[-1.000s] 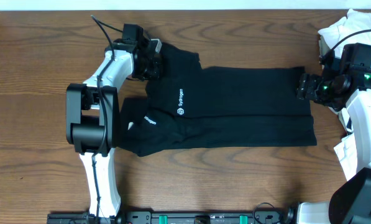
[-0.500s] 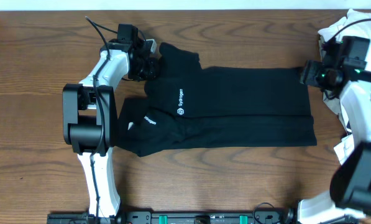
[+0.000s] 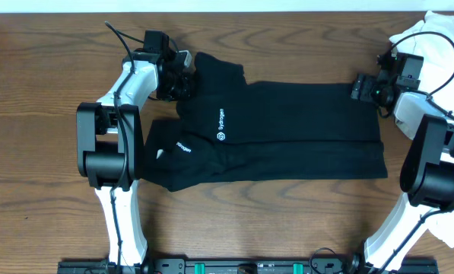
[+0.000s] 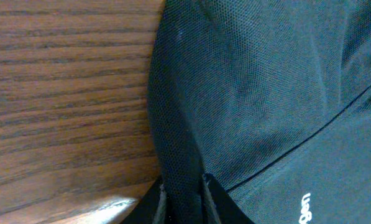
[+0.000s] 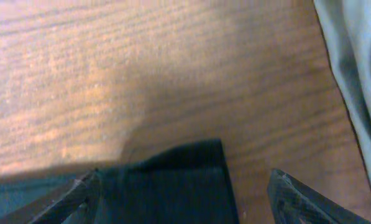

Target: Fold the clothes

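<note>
Looking from overhead first, the black shirt (image 3: 287, 129) lies across the middle of the table (image 3: 44, 152), its length running left to right, with the white print (image 3: 220, 125) on its left part. The left gripper (image 3: 182, 78) sits at the far left corner of the shirt and the right gripper (image 3: 361, 87) at the far right corner, so both are on the far edge. A heap of white clothes (image 3: 428, 34) lies at the far right of the table (the rest of the work, I suppose).

In the left wrist view, the two fingers (image 4: 211, 194) stand close together with a ridge of black fabric pinched between them. The jaws are clamped on the shirt, just beside the bare wood.

In the right wrist view, the jaws are wide apart. The corner of the shirt lies between them on the wood, touching neither as far as I can tell. The heap of white clothes shows at the right edge.

The step in hand, to my judgement, is taking hold of the far edge at both ends, for a fold toward the near side. One end is held — the other is not. The next move calls for the right jaws to close on the corner and catch all its layers. Then both arms should lift together and carry the edge evenly — otherwise the fabric may twist.
</note>
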### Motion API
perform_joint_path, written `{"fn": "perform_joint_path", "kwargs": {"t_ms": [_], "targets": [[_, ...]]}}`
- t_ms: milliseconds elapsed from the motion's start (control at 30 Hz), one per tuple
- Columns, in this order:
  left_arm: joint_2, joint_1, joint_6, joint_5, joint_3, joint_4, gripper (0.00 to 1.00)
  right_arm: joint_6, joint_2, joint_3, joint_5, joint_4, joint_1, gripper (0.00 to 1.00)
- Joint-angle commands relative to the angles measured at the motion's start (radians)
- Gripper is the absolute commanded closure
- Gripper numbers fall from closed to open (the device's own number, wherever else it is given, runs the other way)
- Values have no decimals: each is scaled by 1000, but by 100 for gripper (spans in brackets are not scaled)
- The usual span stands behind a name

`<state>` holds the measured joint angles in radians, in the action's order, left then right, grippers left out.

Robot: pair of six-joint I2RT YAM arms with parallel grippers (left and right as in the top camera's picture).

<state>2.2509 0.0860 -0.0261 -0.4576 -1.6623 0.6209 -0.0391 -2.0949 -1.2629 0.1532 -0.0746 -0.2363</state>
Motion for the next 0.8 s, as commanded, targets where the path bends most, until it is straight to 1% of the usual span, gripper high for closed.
{"fn": "perform_joint_path", "kwargs": {"t_ms": [0, 233, 267, 333, 367, 467, 567, 667, 767], "targets": [[14, -2, 5, -3, -2, 5, 81, 14, -48, -6, 13, 32, -15, 18], [14, -2, 5, -3, -2, 6, 81, 14, -113, -6, 72, 56, -8, 27], [14, -2, 5, -3, -2, 6, 81, 14, -114, -6, 72, 51, -7, 31], [14, -2, 5, -3, -2, 7, 81, 15, -116, -6, 72, 35, -5, 42], [14, -2, 5, -3, -2, 7, 81, 15, -116, -6, 72, 28, -5, 46], [14, -2, 5, -3, -2, 7, 81, 15, -116, -6, 72, 1, -8, 48], [14, -2, 5, -3, -2, 7, 81, 15, -116, -6, 67, -22, -15, 52], [14, -2, 5, -3, -2, 7, 81, 16, -116, -6, 41, -40, -21, 52], [14, -2, 5, -3, -2, 7, 82, 21, -116, -6, 31, -57, -24, 55]]}}
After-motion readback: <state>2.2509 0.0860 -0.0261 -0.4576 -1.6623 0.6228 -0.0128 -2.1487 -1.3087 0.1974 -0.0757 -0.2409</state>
